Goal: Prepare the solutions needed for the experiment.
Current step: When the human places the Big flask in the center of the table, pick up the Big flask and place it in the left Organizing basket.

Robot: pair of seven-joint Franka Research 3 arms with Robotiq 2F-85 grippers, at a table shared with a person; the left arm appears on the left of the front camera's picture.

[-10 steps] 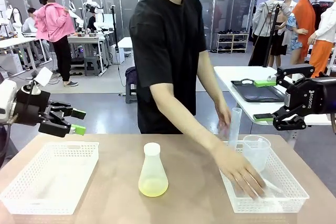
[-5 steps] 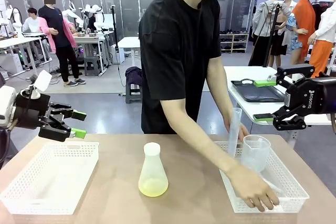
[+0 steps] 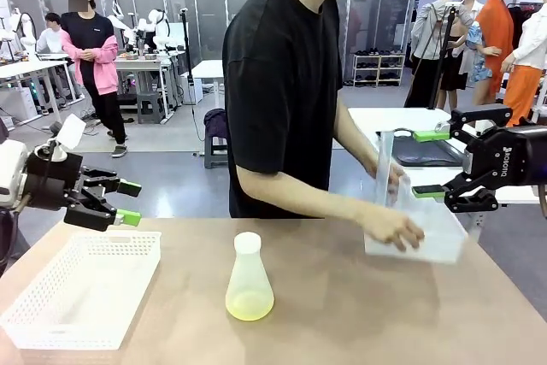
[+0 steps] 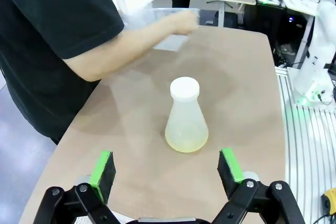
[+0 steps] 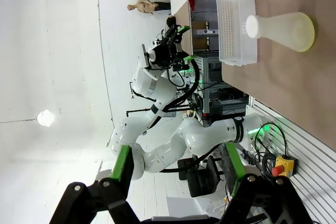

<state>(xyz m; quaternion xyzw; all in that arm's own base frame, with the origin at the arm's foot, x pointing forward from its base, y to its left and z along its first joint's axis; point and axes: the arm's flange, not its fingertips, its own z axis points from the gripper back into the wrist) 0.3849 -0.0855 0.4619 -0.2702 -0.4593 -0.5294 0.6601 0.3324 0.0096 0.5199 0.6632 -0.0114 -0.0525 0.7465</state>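
The solutions are a shallow pale yellow layer in a whitish conical flask standing at the middle of the table. The left wrist view has the flask and its liquid just beyond my left gripper. My left gripper hangs open over the table's left edge, holding nothing. My right gripper is open and empty at the right, above the table. Seen from the right wrist, the flask lies sideways, far past my right gripper.
A white mesh basket sits at the front left. The person holds a second white basket tilted above the table's right side, with a tall measuring cylinder in it, close to my right gripper.
The person has lifted the right basket off the table and tipped it up. Both grippers have stayed where they were.
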